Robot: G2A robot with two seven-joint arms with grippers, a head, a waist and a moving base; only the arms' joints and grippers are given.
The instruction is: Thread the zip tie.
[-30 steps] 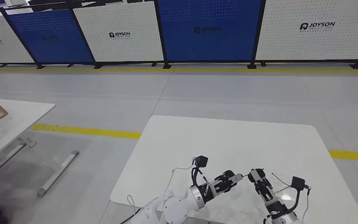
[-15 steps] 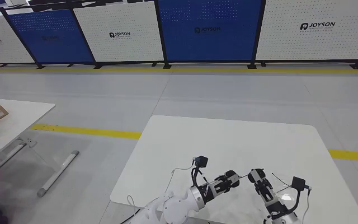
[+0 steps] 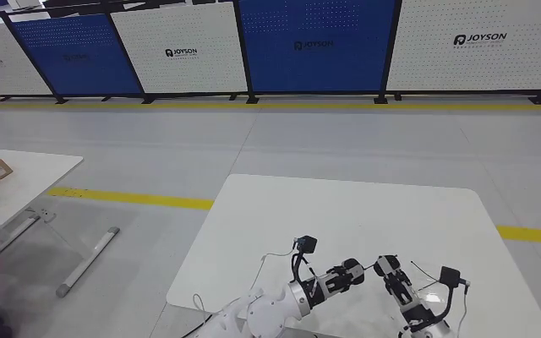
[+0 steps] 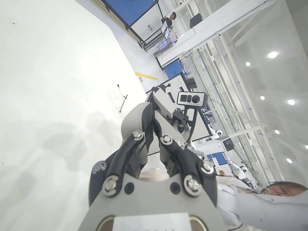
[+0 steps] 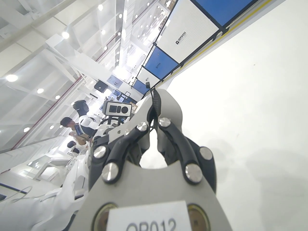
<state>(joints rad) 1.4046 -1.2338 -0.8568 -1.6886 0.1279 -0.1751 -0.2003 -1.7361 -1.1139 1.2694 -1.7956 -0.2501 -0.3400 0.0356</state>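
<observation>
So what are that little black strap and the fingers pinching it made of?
The zip tie looks like thin matte black plastic, with a blocky moulded head. The fingers of the right gripper seem smooth pale grey moulded plastic; their dark textured inner pads are probably rubber.

- A factory hall is showing: blue and white panels are fencing the floor.
- A yellow line is crossing it.
- Lamps are shining high overhead.
</observation>
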